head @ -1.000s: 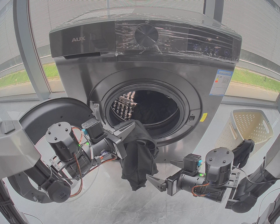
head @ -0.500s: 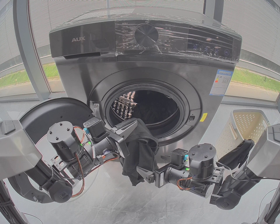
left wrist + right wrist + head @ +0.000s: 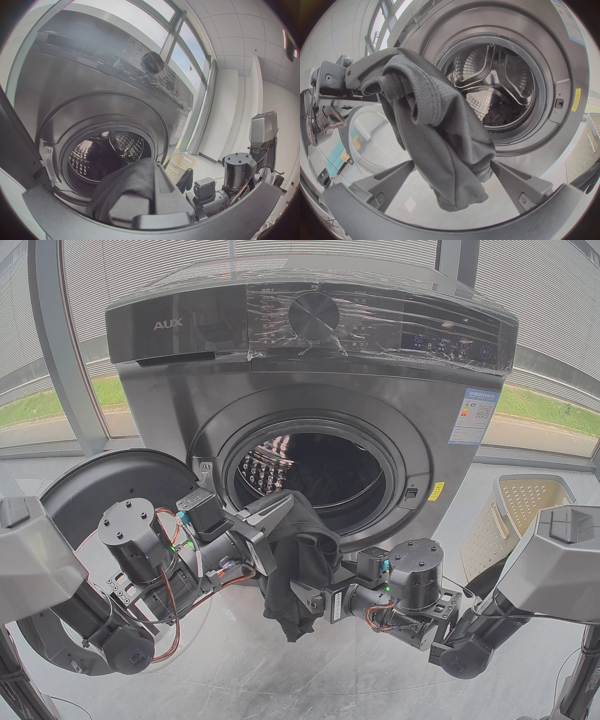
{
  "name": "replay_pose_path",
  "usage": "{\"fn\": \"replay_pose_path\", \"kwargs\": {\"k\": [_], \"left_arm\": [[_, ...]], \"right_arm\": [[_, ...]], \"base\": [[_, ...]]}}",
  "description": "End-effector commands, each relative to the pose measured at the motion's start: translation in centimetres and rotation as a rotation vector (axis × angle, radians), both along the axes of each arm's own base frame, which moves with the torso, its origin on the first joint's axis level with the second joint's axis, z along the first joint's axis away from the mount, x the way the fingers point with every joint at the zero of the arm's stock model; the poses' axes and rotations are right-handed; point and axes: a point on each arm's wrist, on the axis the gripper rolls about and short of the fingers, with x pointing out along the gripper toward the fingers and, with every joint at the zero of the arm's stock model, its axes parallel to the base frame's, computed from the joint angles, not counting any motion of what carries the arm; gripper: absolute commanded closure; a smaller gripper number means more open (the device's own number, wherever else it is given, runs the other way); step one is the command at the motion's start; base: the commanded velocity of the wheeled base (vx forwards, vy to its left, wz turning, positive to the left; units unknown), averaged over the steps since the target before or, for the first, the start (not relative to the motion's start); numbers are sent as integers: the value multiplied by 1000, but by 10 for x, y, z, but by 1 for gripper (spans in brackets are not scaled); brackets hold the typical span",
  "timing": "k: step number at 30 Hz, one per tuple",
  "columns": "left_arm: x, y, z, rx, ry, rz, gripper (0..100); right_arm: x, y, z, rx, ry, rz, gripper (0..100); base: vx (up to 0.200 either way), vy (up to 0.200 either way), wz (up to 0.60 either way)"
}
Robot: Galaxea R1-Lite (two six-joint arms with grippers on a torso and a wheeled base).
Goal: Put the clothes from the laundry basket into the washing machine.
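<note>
The left gripper [image 3: 282, 505] is clamped on a dark garment [image 3: 300, 565] that hangs just in front of the washing machine [image 3: 300, 390], at its open mouth. The right gripper [image 3: 451, 164] is spread wide, with a finger on either side of the garment's lower folds.

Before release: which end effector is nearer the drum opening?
Left. Left end effector holds the dark garment at the drum opening; right end effector hangs lower, straddling the garment.

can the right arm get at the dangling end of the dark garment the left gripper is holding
Probably yes: the right gripper is open, with its fingers on either side of the hanging part of the dark garment, below the left gripper. Nothing stands between them.
</note>
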Motion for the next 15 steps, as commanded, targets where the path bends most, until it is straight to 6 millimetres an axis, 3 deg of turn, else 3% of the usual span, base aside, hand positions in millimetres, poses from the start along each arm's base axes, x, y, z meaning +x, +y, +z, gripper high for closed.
{"fn": "replay_pose_path", "kwargs": {"k": [1,10,11,15], "left_arm": [[1,-1,1,-5,-3,1,100],[1,0,4,-27,2,16,100],[1,0,4,-27,3,19,100],[0,0,2,-24,10,19,100]], "right_arm": [[2,2,-6,-5,3,2,0],[7,11,-11,16,-17,8,0],[8,13,-12,20,-22,9,100],[9,17,-15,26,-29,14,100]], "base": [[0,0,0],[0,0,0],[0,0,0],[0,0,0]]}}
